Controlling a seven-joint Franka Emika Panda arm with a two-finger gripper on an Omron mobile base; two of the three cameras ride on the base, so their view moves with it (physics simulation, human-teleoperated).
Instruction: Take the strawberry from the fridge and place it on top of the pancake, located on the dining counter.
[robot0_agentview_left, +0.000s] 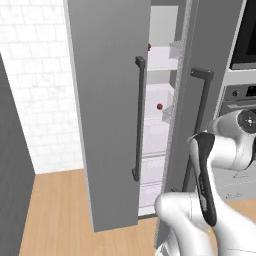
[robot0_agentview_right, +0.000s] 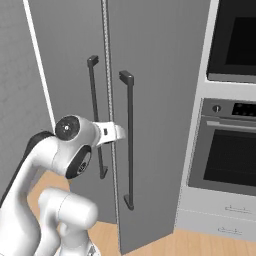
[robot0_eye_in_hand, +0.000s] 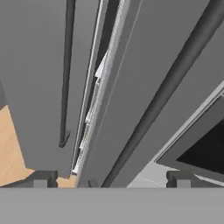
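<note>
The fridge (robot0_agentview_left: 107, 115) is a tall grey cabinet with the right door slightly ajar, leaving a narrow gap onto white shelves (robot0_agentview_left: 159, 60). On a middle shelf inside that gap sits the strawberry (robot0_agentview_left: 159, 106), tiny and red. My gripper (robot0_eye_in_hand: 111, 180) is open, its two fingertips (robot0_eye_in_hand: 41, 179) spread wide on either side of the lower end of the right door's dark bar handle (robot0_eye_in_hand: 175, 83), with nothing held. In the right base view my wrist (robot0_agentview_right: 107, 132) reaches to the door edge between the two handles (robot0_agentview_right: 129, 140). The pancake and the dining counter are out of view.
A black-fronted wall oven (robot0_agentview_right: 235, 155) with drawers below stands right of the fridge. A second small red thing (robot0_agentview_left: 149, 46) peeks out on an upper shelf. A white brick wall (robot0_agentview_left: 35, 100) and wooden floor (robot0_agentview_left: 55, 210) lie left; a dark panel (robot0_agentview_left: 10, 150) bounds the far left.
</note>
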